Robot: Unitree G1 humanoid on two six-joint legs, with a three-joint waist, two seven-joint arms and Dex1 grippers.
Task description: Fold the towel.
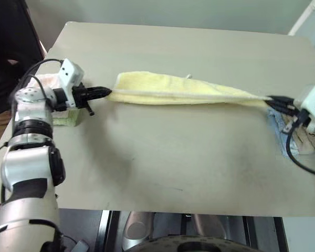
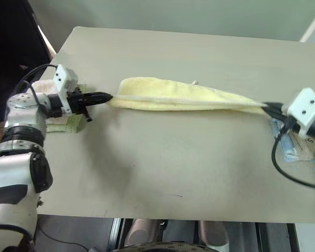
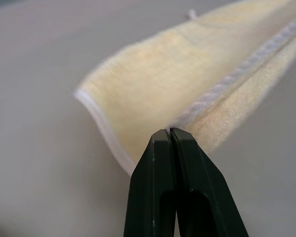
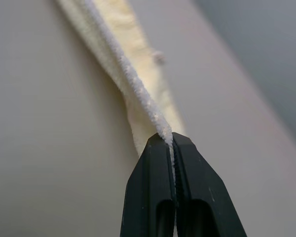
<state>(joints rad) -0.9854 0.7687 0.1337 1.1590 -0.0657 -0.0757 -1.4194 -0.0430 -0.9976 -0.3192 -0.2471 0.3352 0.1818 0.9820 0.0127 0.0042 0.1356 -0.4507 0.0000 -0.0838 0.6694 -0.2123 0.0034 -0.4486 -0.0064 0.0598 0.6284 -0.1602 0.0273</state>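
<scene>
Currently mid-fold: towel stretched 9-to-3 o'clock across surface, doubled lengthwise. My left gripper and right gripper each pinched tight on one end. Next, probably: lower the doubled towel flat onto the table, keeping ends apart.

No readable text

We find no word, label, brand, number or sign that can be read anywhere; the folded towel lying at the table's right edge carries some dark print, but it is too small and blurred for us to make out.
</scene>
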